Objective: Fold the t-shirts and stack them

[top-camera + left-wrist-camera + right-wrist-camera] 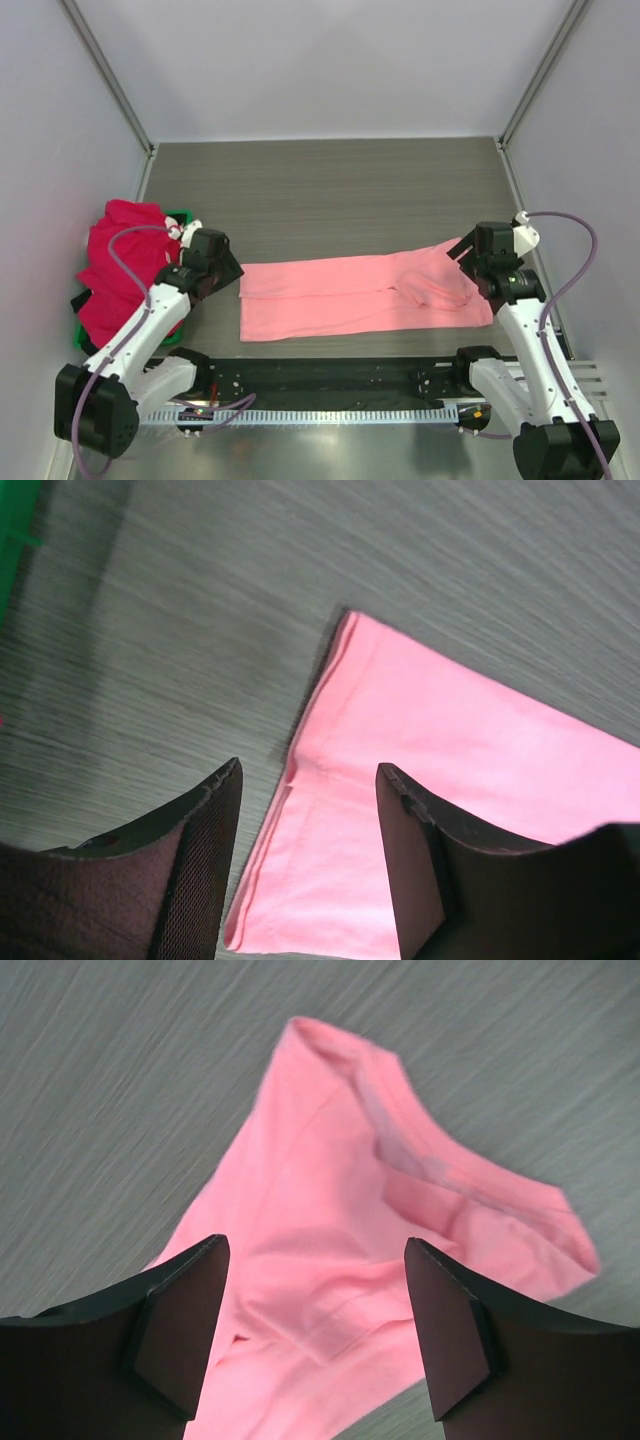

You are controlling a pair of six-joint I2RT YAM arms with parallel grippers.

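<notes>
The grey wood-grain surface [330, 190] is enclosed by pale walls on its left, far and right sides. A green tray [180, 214] sits at the left edge, and a heap of crimson t-shirts [115, 265] fills it and spills over its rim. The heap is crumpled and unfolded, with a small piece of black cloth showing at its near left side. A black base plate [330, 372] with a white toothed rail runs along the near edge between the two arm bases, and a purple cable [572, 235] loops from each arm. The pink t-shirt [340, 295] lies flat in the near middle of the surface, well apart from the tray, with nothing resting on it. It is folded lengthwise into a long band parallel to the near edge, and a crease runs along its length. Its left end is straight and squared. Its right end is rumpled, and the right wrist view shows the ribbed collar and a bunched sleeve there. The left pincer [228, 272] is at the band's left end with its fingers apart and nothing between them, and the left wrist view shows the hem corner in the gap. The right pincer [462, 250] is at the rumpled right end, also spread and empty. Neither pincer is in contact with the cloth.
</notes>
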